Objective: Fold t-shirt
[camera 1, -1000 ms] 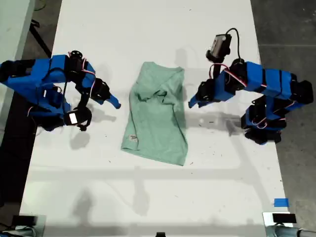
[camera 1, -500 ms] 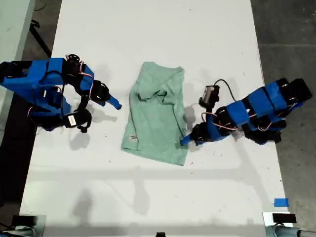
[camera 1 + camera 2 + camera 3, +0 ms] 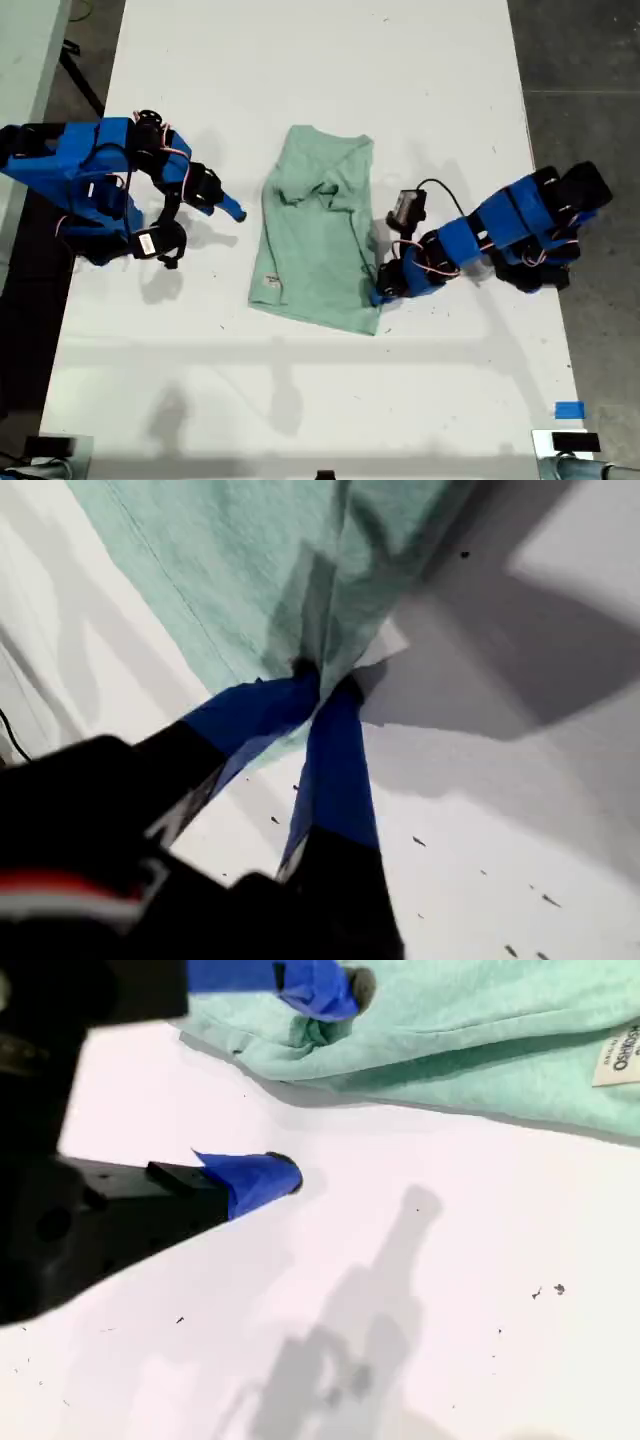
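Observation:
The pale mint-green t-shirt [image 3: 315, 235] lies partly folded and rumpled in the middle of the white table, its small white tag [image 3: 268, 282] near the hem. My first gripper [image 3: 376, 296] is low at the shirt's near corner on the exterior view's right. In the first wrist view my first gripper [image 3: 322, 680] is shut on the t-shirt [image 3: 250, 560] edge, with cloth pinched between the blue tips. My second gripper [image 3: 232, 210] hovers beside the shirt on the exterior view's left. My second gripper [image 3: 295, 1080] stands open and holds nothing, just short of the t-shirt [image 3: 470, 1030].
The white table [image 3: 320, 400] has dark floor past both of its long sides. A scrap of blue tape [image 3: 568, 409] sits near the table's front corner on the exterior view's right. A black cable loops above the first arm's wrist camera [image 3: 403, 208].
My first arm has swung down and toward the table's front, from beside the shirt's middle to its near corner, and closed on the edge. My second arm has barely moved.

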Motion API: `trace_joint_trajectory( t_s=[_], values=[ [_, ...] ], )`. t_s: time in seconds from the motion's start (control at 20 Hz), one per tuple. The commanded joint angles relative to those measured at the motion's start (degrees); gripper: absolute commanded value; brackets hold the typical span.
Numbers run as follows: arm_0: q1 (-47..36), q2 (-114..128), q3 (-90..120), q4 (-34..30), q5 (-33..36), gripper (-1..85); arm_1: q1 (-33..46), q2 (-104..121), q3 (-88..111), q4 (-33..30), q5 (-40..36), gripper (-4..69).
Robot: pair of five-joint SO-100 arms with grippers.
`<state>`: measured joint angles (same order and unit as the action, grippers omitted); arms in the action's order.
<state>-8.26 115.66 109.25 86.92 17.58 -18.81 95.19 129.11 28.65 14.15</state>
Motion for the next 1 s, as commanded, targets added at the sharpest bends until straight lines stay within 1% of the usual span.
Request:
trace_joint_trajectory(
  t_s=[0.0, 0.1, 0.15, 0.2, 0.3, 0.45, 0.6, 0.7, 0.8, 0.85, 0.9, 0.95],
  values=[
    [0.97, 1.93, -0.35, -0.09, -0.44, 28.4, 1.32, 9.32, 0.0, 6.77, -2.37, -1.2],
    [1.05, 2.02, -0.35, -0.35, -0.44, 28.4, 2.2, 17.93, -2.81, 17.05, -4.04, -1.1],
    [1.05, 2.02, -0.35, -0.7, -0.26, 28.4, 3.25, 19.86, -5.36, 20.83, -5.19, -1.1],
    [0.97, 2.02, -0.53, -0.79, -0.09, 28.3, 4.48, 20.39, -8.7, 22.41, -7.47, -1.1],
    [0.97, 2.02, -0.79, -0.88, 0.0, 28.2, 6.94, 17.67, -16.17, 22.94, -12.39, -1.1],
    [1.05, 2.02, -0.97, -0.97, 0.0, 28.2, 9.76, 3.08, -32.08, 24.17, -18.9, -1.1],
    [1.14, 1.85, -0.97, -0.97, 0.09, 28.2, 10.46, -15.47, -50.63, 27.77, -21.36, -1.1],
    [1.32, 1.67, -0.97, -0.88, 0.09, 28.2, 10.63, -27.16, -62.75, 31.29, -21.88, -1.2],
    [1.49, 1.67, -0.97, -0.88, 0.09, 28.2, 10.55, -32.43, -67.24, 31.9, -20.83, -1.3],
    [1.58, 1.67, -0.97, -0.79, 0.09, 28.2, 10.28, -32.78, -68.55, 32.08, -21.88, 9.4],
    [1.67, 1.67, -0.97, -0.79, 0.09, 28.2, 10.2, -32.61, -70.93, 33.4, -24.26, 27.0],
    [1.67, 1.67, -0.97, -0.88, 0.09, 28.3, 10.28, -32.43, -74.88, 36.83, -26.28, 26.6]
  ],
)
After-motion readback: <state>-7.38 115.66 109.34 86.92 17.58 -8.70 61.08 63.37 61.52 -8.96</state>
